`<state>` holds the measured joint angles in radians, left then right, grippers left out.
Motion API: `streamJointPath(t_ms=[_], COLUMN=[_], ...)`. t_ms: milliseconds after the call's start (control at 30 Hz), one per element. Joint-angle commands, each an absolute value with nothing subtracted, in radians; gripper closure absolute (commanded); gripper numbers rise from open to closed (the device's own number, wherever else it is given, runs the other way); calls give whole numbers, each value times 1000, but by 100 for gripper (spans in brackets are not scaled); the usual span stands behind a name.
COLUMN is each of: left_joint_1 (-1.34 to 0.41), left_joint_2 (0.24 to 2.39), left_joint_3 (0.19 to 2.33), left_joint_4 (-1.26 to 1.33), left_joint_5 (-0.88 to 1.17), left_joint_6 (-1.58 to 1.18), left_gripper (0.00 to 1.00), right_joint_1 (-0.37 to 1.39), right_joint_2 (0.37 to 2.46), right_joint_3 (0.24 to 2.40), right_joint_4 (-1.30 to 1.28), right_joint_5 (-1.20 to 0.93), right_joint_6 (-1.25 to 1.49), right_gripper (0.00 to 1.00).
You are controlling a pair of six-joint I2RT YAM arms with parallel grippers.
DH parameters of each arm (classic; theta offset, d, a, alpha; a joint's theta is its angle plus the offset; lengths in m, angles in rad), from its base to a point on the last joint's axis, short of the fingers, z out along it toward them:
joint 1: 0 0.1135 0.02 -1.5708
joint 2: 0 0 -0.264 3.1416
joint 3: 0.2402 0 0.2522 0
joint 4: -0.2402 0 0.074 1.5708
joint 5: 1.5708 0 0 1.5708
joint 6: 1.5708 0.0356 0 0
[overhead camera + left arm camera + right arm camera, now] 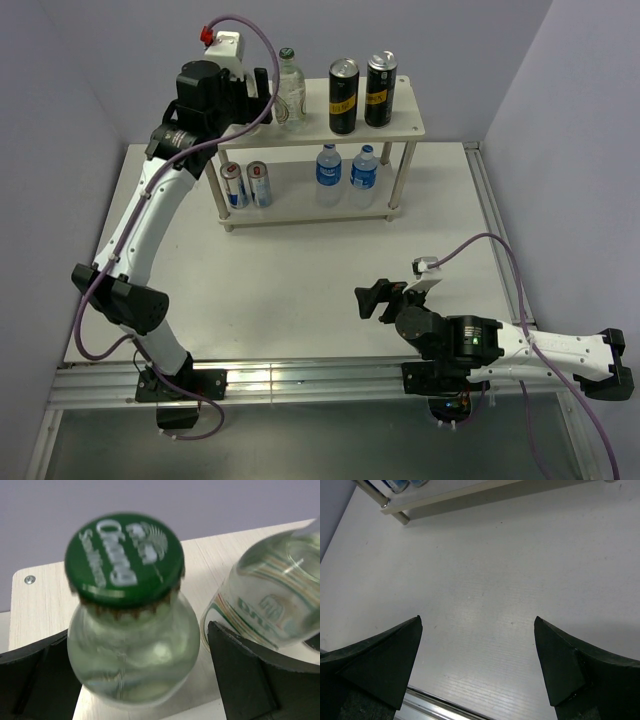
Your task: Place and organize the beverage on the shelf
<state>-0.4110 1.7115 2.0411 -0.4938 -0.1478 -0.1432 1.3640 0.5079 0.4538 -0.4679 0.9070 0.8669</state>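
Green bottle cap (125, 560), lettering blurred.

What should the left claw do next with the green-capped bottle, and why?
Probably pull the left claw straight back off the green-capped bottle. The bottle stands on the shelf and the claw looks open around it, so it seems let go; swinging sideways might knock it.

Shelf (410, 125): stood at the far side of the worktop (300, 280).
Top board: glass bottle (290, 95) at the left end, two tall cans (343, 97) to its right.
Lower board: two slim cans (247, 185) on the left, two water bottles (328, 172) on the right.
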Motion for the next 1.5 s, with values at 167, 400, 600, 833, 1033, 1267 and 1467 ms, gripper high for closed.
streamJointPath(t_ms=[167,400,600,833,1033,1267,1467], left_joint_1=[-443,-466,-472,-505,-593,-650,-650], left_joint_2=[1554,1428,1385,1201,901,677,681], left_joint_3=[1956,1785,1726,1527,1191,1135,1183], left_joint_4=[-472,-434,-445,-411,-428,-551,-584], left_joint_5=[-163,-196,-227,-233,-209,-268,-400], left_joint_6=[-149,-156,-153,-227,-377,-376,-322], left_gripper=[1,1,1,1,1,1,1], right_joint_1=[1371,1373,1371,1373,1373,1377,1376], right_joint_2=[508,551,563,558,551,595,640], right_joint_3=[449,453,456,469,624,1061,1423], right_joint_4=[-459,-449,-442,-449,-446,-581,-754], right_joint_5=[960,966,968,957,873,939,966], right_joint_6=[874,871,865,864,723,424,313], right_gripper=[0,0,0,0,0,0,0])
